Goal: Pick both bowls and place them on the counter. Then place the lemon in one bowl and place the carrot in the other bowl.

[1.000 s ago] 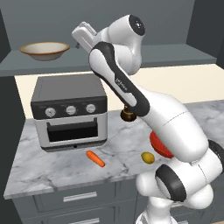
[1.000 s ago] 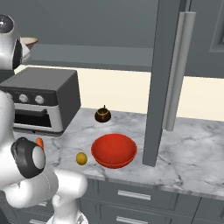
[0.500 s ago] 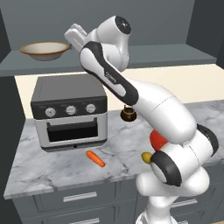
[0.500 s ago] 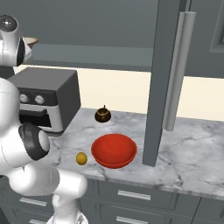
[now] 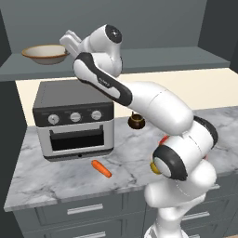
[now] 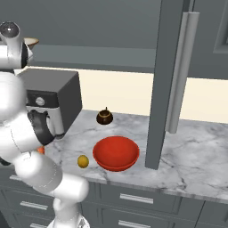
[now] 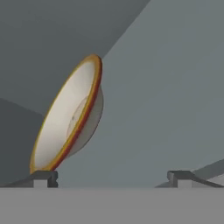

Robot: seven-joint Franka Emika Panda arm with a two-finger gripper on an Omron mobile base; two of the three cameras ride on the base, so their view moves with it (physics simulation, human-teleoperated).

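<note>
Here the gripper (image 7: 111, 177) gapes just short of the cream bowl (image 7: 70, 118).

Am looking at rendered home kitchen. Marble worktop (image 5: 60, 179) running over grey drawers (image 5: 79, 210) with bar handles. Toaster oven (image 5: 74, 121) sitting on it, three knobs showing. Grey upper shelf (image 5: 153, 60) carrying cream bowl (image 5: 45, 53). Red bowl (image 6: 116, 152), lemon (image 6: 83, 161), carrot (image 5: 101, 168), small brown knobbed pot (image 6: 104, 116) lying on worktop. Am seeing tall grey cabinet with long bar handle (image 6: 180, 71) at right.
</note>
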